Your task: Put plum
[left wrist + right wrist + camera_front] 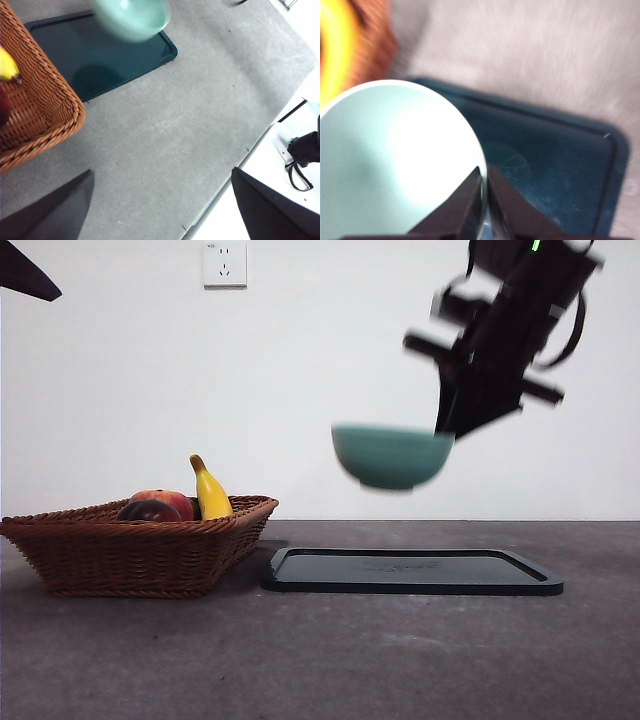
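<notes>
While the right gripper carries the bowl over the tray, we read it view by view:

front, bowl: teal bowl (391,456) hangs in the air above the dark tray (412,571), pinched at its 3 o'clock rim by the right gripper (447,430); blurred, so we judge it is moving.
front, plum: dark plum (148,510) sits in the wicker basket (140,545), at 9 o'clock and lower from the bowl, well apart.
front, neighbours: red-orange fruit (170,500) touches the plum; yellow banana (209,492) stands just at its 3 o'clock side.
front, other arm: only a black tip at the top corner.
left wrist, claw: left gripper (160,210) wide open, empty, above bare table.
left wrist, plum: only a dark red sliver (4,106) at the basket's edge; we can't tell plum from the red fruit here.
left wrist, reach: basket lies near this arm; we judge the left arm the nearer one for the plum.
right wrist, claw: jaws closed to a thin gap on the bowl's rim; tray directly below.
right wrist, plum: not visible; only basket and banana blur.
obstacles: banana and red fruit crowd the plum; basket wall may block a side approach, so we'd come from above.
</notes>
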